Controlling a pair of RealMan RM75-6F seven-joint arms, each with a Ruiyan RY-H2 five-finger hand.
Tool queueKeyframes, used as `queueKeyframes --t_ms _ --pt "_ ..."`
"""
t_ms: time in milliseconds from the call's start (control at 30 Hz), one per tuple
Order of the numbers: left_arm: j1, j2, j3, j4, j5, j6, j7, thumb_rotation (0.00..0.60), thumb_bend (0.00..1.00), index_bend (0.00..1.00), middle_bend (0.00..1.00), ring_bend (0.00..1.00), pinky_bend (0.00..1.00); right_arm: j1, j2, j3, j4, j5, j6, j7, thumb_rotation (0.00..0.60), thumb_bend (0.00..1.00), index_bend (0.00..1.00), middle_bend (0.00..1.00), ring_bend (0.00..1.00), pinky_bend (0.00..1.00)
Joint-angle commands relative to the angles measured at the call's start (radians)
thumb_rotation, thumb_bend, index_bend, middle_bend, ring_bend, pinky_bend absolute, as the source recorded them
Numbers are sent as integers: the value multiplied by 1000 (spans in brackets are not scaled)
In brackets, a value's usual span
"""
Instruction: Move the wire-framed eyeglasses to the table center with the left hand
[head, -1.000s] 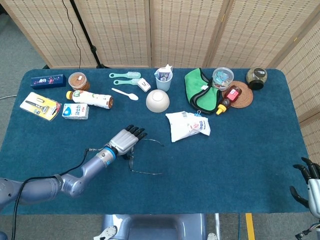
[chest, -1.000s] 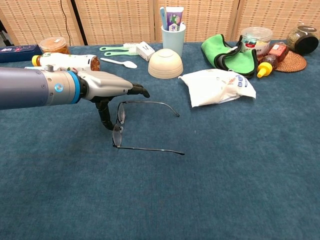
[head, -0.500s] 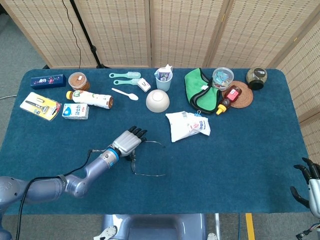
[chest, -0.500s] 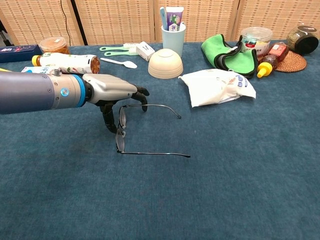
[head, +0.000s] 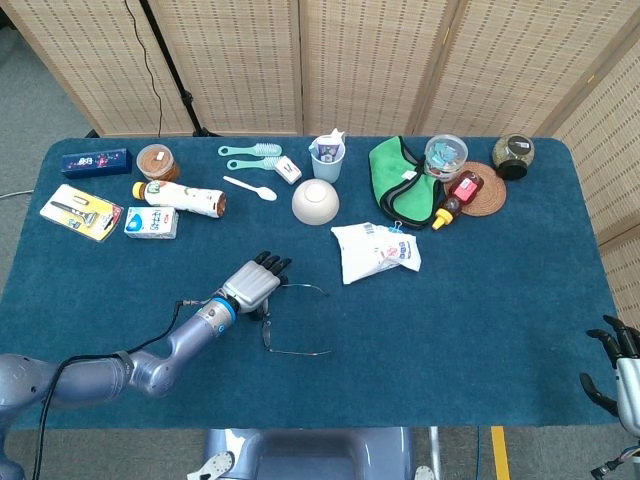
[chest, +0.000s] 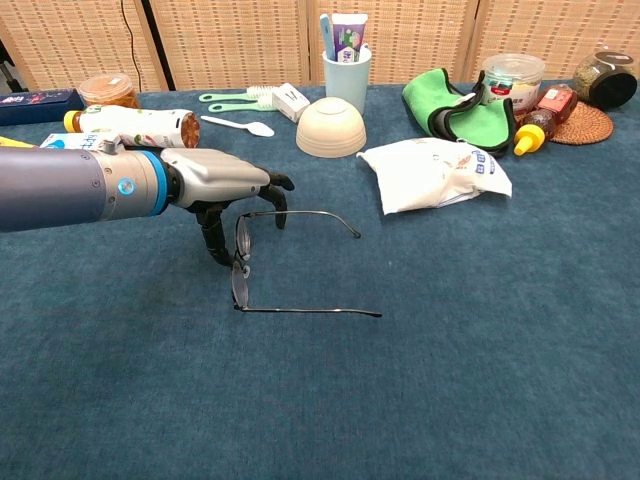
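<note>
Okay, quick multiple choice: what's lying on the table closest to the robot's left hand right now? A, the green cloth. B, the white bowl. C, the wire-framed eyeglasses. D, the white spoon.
C: the wire-framed eyeglasses lie open on the blue cloth right at the fingers of the left hand, while the spoon, bowl and green cloth sit farther back.

Left hand (chest: 215, 188) covers front of thin wire-framed eyeglasses (chest: 290, 270) — can't tell from here whether fingers actually touch frame. Right hand (head: 618, 372) cut off by head view's lower right corner; its state unreadable, and chest view misses it. Small print on white plastic packet (head: 375, 250) too fine for me to read.
</note>
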Motion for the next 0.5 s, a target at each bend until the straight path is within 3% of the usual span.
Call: queueKeyframes --t_ms 33,500 --pt "1 10 2 -21 4 11 7 556 201 56 0 0 0 0 0 0 0 0 0 0 600 304 286 150 190 243" --pt "7 25 13 -112 -50 85 78 556 201 113 0 0 0 -4 0 -3 6 -4 4 12 600 305 286 150 190 245"
